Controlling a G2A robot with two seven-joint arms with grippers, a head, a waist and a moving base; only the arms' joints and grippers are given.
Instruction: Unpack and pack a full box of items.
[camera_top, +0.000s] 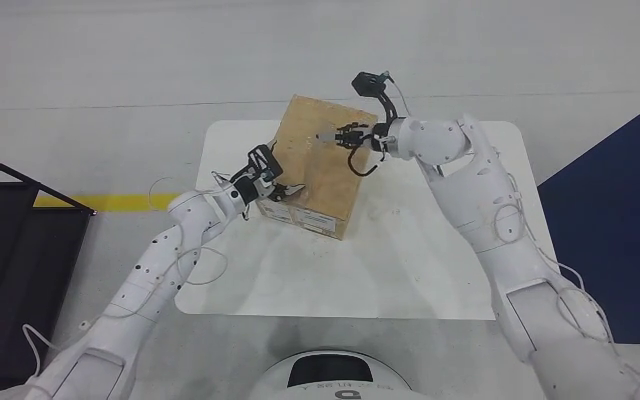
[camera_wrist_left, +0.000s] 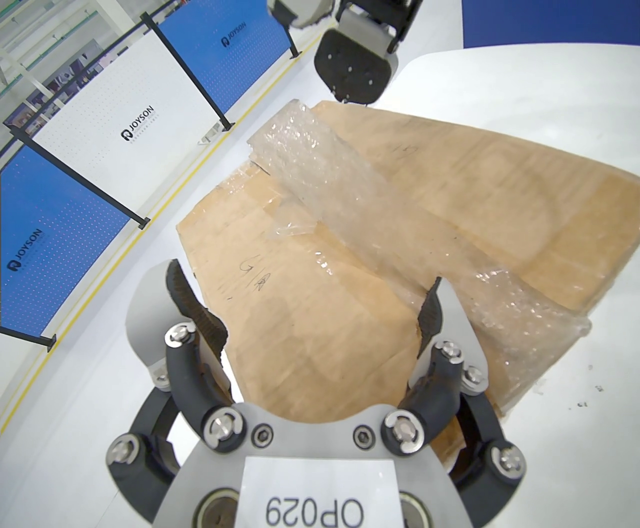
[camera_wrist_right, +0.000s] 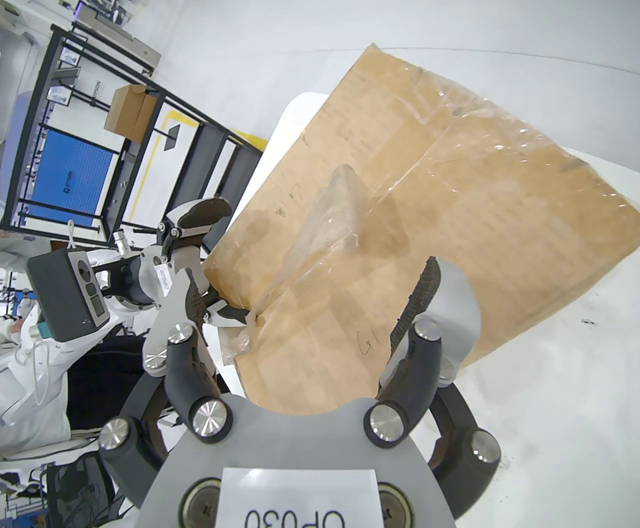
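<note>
While both arms are hanging over the white table, I am logging the following.

The cardboard box is sitting on the far-middle part of the table. It is turned at an angle to the table's edges, and its top flaps are lying shut. A strip of clear tape is running along the top seam. Part of it is standing up off the cardboard in a wrinkled ridge, and its ends are folding down over the box's sides.

The left gripper is sitting at the box's left side, at the near end of the seam. Its jaws are standing wide apart and are holding nothing. In the right wrist view, one of its fingers is riding above the box top, and the other is lying at the side by the loose tape end. Whether that finger is touching the tape I cannot tell.

The right gripper is hovering above the box's far right part, near the other end of the seam. Its jaws are likewise gaping with nothing between them, and I am seeing the box top through the gap in its own wrist view.

Off the table, a black rack is carrying a smaller carton. Blue and white barrier panels are lining a yellow floor line.
</note>
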